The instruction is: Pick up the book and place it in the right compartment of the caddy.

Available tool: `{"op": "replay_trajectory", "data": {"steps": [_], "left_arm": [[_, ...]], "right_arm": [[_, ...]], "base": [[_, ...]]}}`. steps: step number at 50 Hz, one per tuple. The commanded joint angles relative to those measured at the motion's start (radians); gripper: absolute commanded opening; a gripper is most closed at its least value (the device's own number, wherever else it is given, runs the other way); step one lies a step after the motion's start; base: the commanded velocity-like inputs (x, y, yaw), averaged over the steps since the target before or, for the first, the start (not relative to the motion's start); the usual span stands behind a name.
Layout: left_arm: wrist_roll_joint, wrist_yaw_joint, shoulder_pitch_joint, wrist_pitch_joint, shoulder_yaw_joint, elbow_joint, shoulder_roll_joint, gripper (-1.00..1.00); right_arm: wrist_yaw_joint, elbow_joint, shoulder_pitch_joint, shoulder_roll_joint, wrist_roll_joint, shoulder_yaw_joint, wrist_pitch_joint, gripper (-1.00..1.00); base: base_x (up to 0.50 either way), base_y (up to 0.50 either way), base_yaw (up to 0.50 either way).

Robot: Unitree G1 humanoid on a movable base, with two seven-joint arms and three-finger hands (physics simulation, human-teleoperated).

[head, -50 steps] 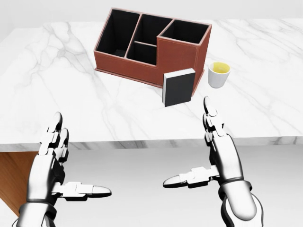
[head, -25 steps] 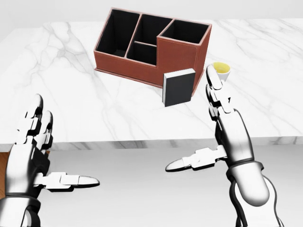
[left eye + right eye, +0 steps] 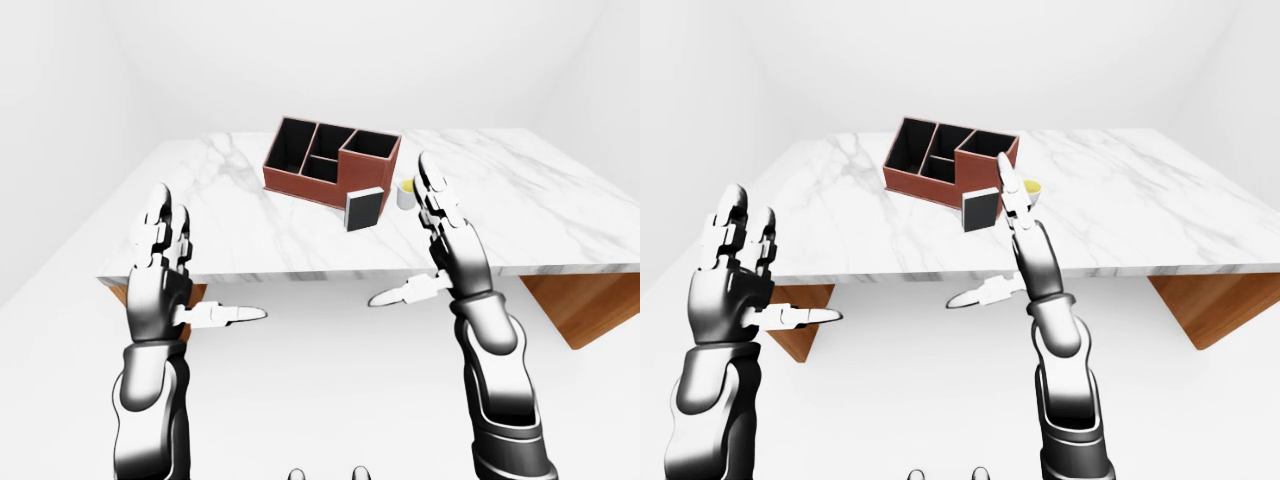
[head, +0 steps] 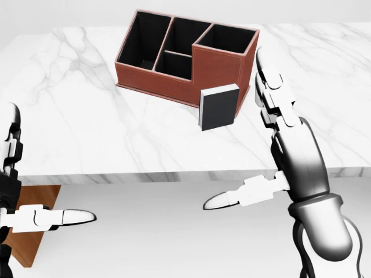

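Marble desk (image 4: 87, 127) carries the red-brown caddy (image 4: 215, 69), all its compartments empty; the dark book (image 4: 219, 108) stands upright against its right end, ungrasped, so pickup and placing both remain. Right hand (image 4: 290, 150) rises just right of the book, fingers (image 4: 268, 75) spread, holding nothing. Left hand (image 3: 160, 275) hangs off the desk, likewise spread and empty.

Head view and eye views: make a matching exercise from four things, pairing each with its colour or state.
Things:
1. book
2. caddy
3. cup
4. right hand

Descriptions:
A. brown-red, with dark, empty compartments
B. open, fingers stretched, holding nothing
C. white, yellow inside
D. dark cover, standing upright against the caddy's wall

Pairs: 1-D, 2-A, 3-C, 4-B
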Motion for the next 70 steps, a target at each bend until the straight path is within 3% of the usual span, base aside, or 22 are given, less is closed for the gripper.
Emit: {"op": "replay_trajectory", "data": {"steps": [1,9,31,36,70], "left_arm": [[0.009,0.009,0.001,-0.029,0.009,0.009,0.000,1.00],[0.012,0.009,0.005,-0.040,0.008,0.023,0.003,1.00],[0.011,0.007,0.010,-0.028,0.017,0.006,0.002,1.00],[0.006,0.006,0.011,-0.012,0.016,-0.004,0.001,1.00],[0.021,0.008,0.024,-0.001,0.003,-0.038,-0.009,1.00]], "right_arm": [[0.025,-0.042,0.008,0.005,-0.014,0.007,0.000,1.00],[0.040,-0.055,0.012,0.003,-0.015,0.008,0.000,1.00],[0.038,-0.060,-0.010,0.003,-0.031,0.009,0.000,1.00],[0.042,-0.069,-0.014,-0.001,-0.023,-0.001,0.000,1.00],[0.038,-0.094,-0.033,-0.033,0.023,-0.056,0.000,1.00]], "base": [[0.00,0.00,0.00],[0.18,0.00,0.00],[0.19,0.00,0.00],[0.19,0.00,0.00],[0.19,0.00,0.00]]}}
